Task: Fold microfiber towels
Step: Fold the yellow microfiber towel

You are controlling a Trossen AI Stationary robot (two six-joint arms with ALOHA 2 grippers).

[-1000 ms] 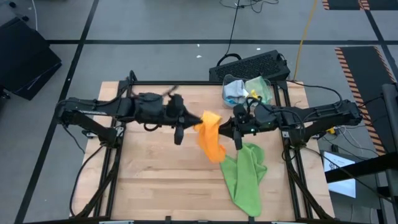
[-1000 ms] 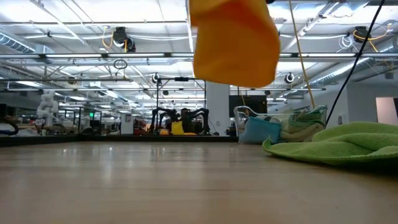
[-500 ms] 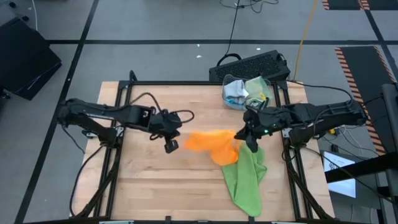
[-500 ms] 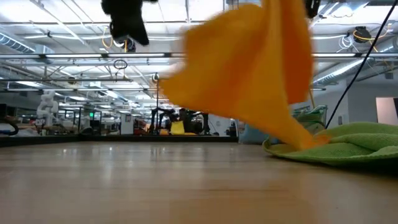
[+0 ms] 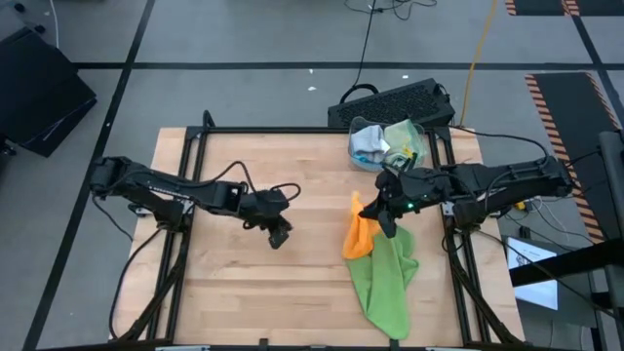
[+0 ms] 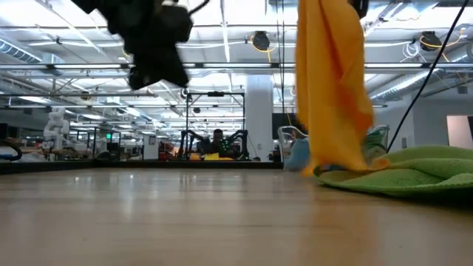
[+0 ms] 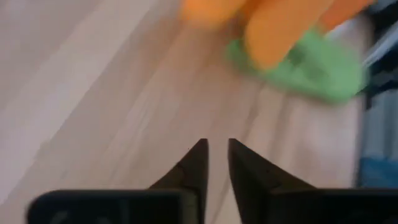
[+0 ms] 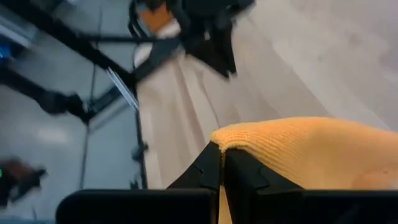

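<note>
An orange towel (image 5: 358,232) hangs from my right gripper (image 5: 378,208), which is shut on it above the table's right half. In the low view the orange towel (image 6: 332,96) hangs as a narrow drape, and its lower end (image 6: 346,165) touches a lime green towel (image 6: 403,174). The green towel (image 5: 386,280) lies crumpled on the table at the near right. My left gripper (image 5: 278,234) hangs over the table's middle, empty, with its fingers a narrow gap apart (image 7: 216,146). My right gripper pinches the orange towel's upper edge (image 8: 249,132) between its two fingers, where the cloth bunches into a fold. The towel hangs slack below the fingers. Its lower end rests on the green towel.
A clear bin (image 5: 390,144) holding blue, grey and green cloths stands at the table's far right corner. A black ribbed box (image 5: 395,102) sits beyond the far edge. Bare wood lies at the table's left and near middle (image 5: 263,292).
My left gripper has let go of the orange towel and drawn back toward the table's left and near edge. The towel swung out spread wide, then fell and now hangs narrow from my right gripper alone, which moved slightly toward the right.
</note>
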